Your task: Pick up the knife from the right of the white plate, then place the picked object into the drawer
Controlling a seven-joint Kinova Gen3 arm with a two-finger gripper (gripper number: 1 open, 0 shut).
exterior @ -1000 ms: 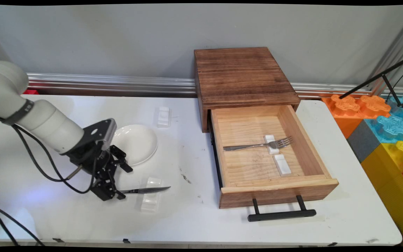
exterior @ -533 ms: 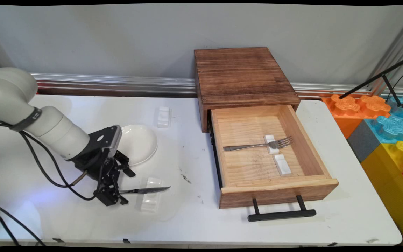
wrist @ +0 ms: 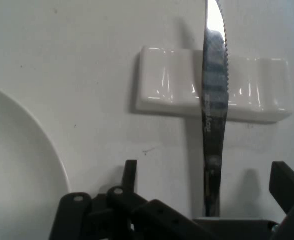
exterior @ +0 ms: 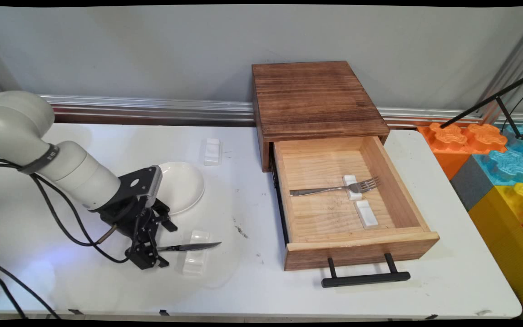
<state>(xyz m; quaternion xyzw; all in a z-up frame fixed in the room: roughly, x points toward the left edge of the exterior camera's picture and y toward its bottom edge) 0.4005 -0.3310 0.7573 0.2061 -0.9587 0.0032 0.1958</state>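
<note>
Your gripper (exterior: 149, 258) stands low over the table (exterior: 252, 281) with jaws wide, astride the handle of the knife (exterior: 189, 247), whose long axis runs rightward away from it across the white rest (exterior: 196, 254), plate (exterior: 180, 185) just behind.

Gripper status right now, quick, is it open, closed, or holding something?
Gripper: open, its fingers on either side of the knife handle; the knife rests across the white cutlery rest, not yet gripped.
</note>
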